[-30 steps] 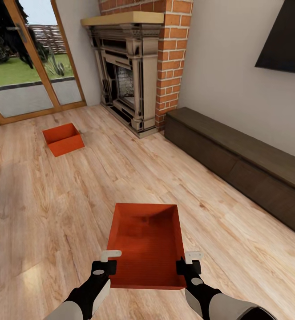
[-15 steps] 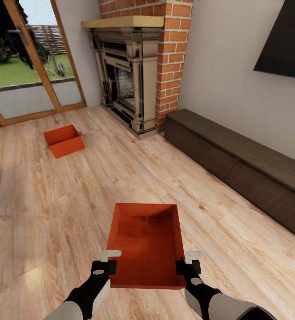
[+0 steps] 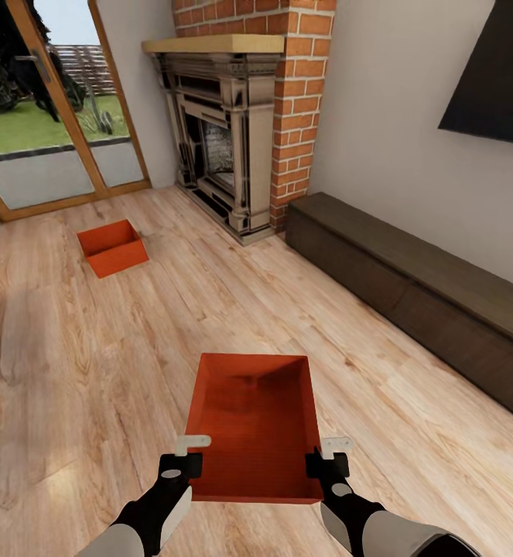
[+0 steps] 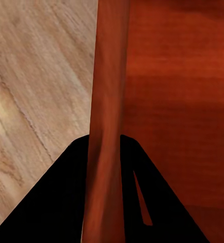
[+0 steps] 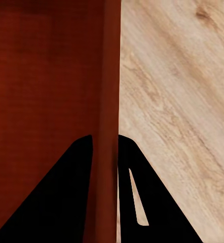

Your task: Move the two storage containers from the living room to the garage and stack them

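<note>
– Boxes first: where are the two orange boxes?
– Take the brick fireplace (image 3: pixel 233 116) as the mark. The wood floor (image 3: pixel 210 309) runs out from it. A long dark bench (image 3: pixel 411 286) sits just beside it, along the wall under a black TV (image 3: pixel 496 70). A glass door (image 3: pixel 47 116) is on the fireplace's other side.
– And the boxes?
– The near box (image 3: pixel 252 422) is well out from the fireplace, held up between the robot's two arms. The far box (image 3: pixel 112 247) sits on the floor near the fireplace, by the glass door.
– What are the hands doing?
– The left gripper (image 3: pixel 186 456) pinches the near box's left wall, one finger on each side of the wall (image 4: pixel 104 126). The right gripper (image 3: pixel 326 458) pinches the right wall (image 5: pixel 109 101) the same way.
</note>
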Available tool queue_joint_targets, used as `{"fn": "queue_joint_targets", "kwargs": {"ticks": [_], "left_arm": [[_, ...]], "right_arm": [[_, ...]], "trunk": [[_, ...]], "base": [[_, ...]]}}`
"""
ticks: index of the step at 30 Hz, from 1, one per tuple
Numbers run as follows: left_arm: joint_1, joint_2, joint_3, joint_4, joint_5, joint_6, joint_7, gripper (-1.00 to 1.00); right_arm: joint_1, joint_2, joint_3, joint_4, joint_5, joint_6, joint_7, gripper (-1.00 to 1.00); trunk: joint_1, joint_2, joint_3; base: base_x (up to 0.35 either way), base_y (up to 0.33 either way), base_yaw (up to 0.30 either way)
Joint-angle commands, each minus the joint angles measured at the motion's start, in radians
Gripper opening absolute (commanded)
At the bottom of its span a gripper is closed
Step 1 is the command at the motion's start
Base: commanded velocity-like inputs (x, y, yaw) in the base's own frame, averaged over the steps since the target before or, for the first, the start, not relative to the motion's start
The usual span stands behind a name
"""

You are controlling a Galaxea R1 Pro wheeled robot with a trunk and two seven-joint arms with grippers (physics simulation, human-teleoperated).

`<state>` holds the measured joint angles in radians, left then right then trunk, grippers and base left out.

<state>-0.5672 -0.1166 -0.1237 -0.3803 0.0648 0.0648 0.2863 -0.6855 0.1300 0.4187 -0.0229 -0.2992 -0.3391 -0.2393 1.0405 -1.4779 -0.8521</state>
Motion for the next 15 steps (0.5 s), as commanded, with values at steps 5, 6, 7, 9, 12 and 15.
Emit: {"fn": "queue_joint_targets", "kwargs": {"ticks": [5,6,7,9,12,15], "left_arm": [[0.000,0.000,0.018,-0.005,-0.016,0.007,0.013,-1.00],[0.000,0.000,0.018,-0.005,-0.016,0.007,0.013,-1.00],[0.000,0.000,0.018,-0.005,-0.016,0.007,0.013,-1.00],[0.000,0.000,0.018,-0.005,-0.016,0.007,0.013,-1.00],[0.000,0.000,0.018,-0.005,-0.016,0.007,0.013,-1.00],[0.000,0.000,0.018,-0.005,-0.015,0.007,0.013,-1.00]], "right_arm": [[0.000,0.000,-0.040,0.001,-0.014,-0.004,-0.003,-1.00],[0.000,0.000,-0.040,0.001,-0.014,-0.005,-0.003,-1.00],[0.000,0.000,-0.040,0.001,-0.014,-0.005,-0.003,-1.00],[0.000,0.000,-0.040,0.001,-0.014,-0.005,-0.003,-1.00],[0.000,0.000,-0.040,0.001,-0.014,-0.005,-0.003,-1.00],[0.000,0.000,-0.040,0.001,-0.014,-0.005,-0.003,-1.00]], "trunk": [[-0.019,0.035,0.015],[-0.023,0.042,0.018],[-0.027,0.049,0.021],[-0.035,0.063,0.028],[-0.046,0.084,0.037],[-0.058,0.105,0.046]], "base": [[0.000,0.000,0.000],[0.000,0.000,0.000],[0.000,0.000,0.000],[0.000,0.000,0.000],[0.000,0.000,0.000],[0.000,0.000,0.000]]}}
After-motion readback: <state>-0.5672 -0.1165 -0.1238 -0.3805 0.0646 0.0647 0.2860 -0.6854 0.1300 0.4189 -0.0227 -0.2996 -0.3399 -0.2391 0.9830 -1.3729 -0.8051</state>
